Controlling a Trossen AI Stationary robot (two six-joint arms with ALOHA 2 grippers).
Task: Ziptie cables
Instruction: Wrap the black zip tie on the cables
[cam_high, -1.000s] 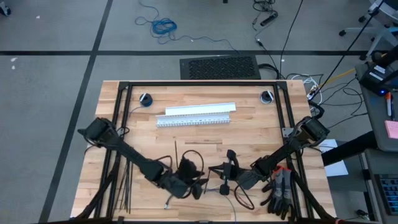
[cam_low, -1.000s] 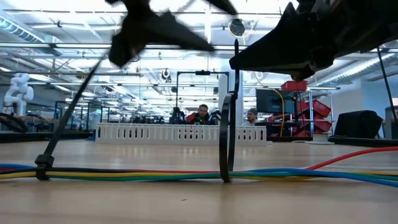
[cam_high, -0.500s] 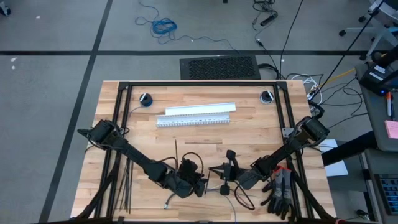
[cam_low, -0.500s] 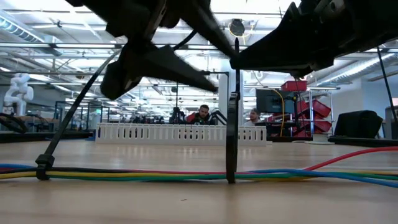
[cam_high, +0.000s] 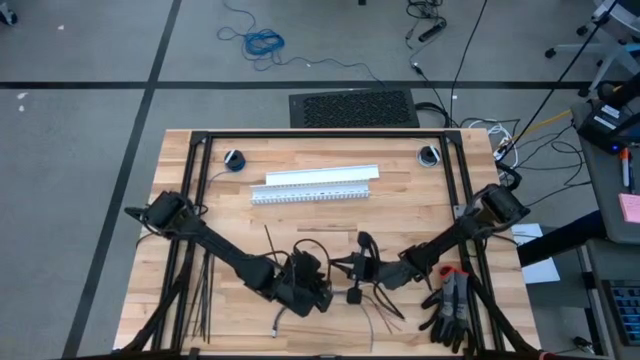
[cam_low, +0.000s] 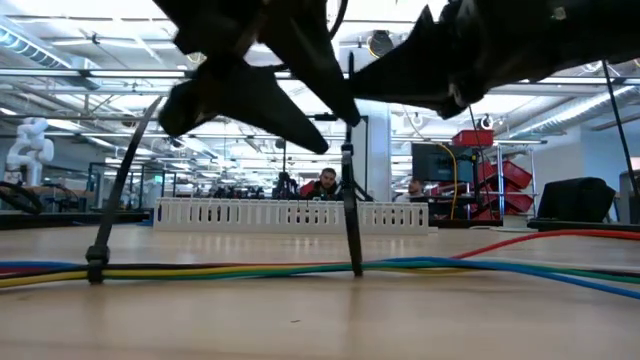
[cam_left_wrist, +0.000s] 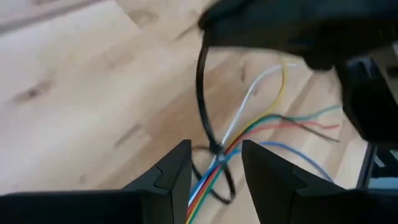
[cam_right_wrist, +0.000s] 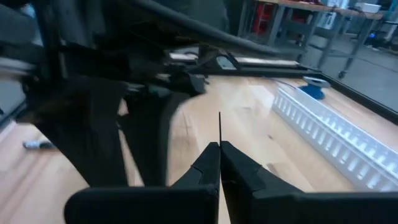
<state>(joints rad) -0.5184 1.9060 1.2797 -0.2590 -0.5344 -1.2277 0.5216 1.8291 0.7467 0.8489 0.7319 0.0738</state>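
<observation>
Along the front of the light wooden table (cam_high: 400, 200), low view: the cables, a flat bundle of thin blue, yellow, red and green wires (cam_low: 250, 268), lie lengthwise on the wood. One thin black plastic ziptie (cam_low: 108, 225) is already cinched round them toward one end, its tail slanting up.

Second black ziptie (cam_low: 349, 215) stands upright on the bundle near the middle. Its loop is round the wires, and in the left wrist view it looks slack rather than snug.

Right gripper (cam_right_wrist: 219, 152) is above it, fingers pressed together on the thin upright tail of that second tie. Left gripper (cam_left_wrist: 214, 149) is low over the same spot, fingers (cam_left_wrist: 177, 165) partway apart, straddling the tie's head and the wires. Nothing is visibly pinched between them; contact cannot be confirmed.

Step, as judged: tightening tie number two, tail already threaded.

Next move probably calls for:
- left gripper closing on or bracing the head or bundle so it does not lift;
- right gripper pulling the tail straight away from the head until the loop bites;
- keeping the wires together so none slips out of the loop.

Spare black strips (cam_high: 200, 300) lie by the left arm's side of the table. Farther back sits a long white slotted plastic channel (cam_high: 312, 190). Beyond the table, two seated people (cam_low: 325, 185) in the workshop.
</observation>
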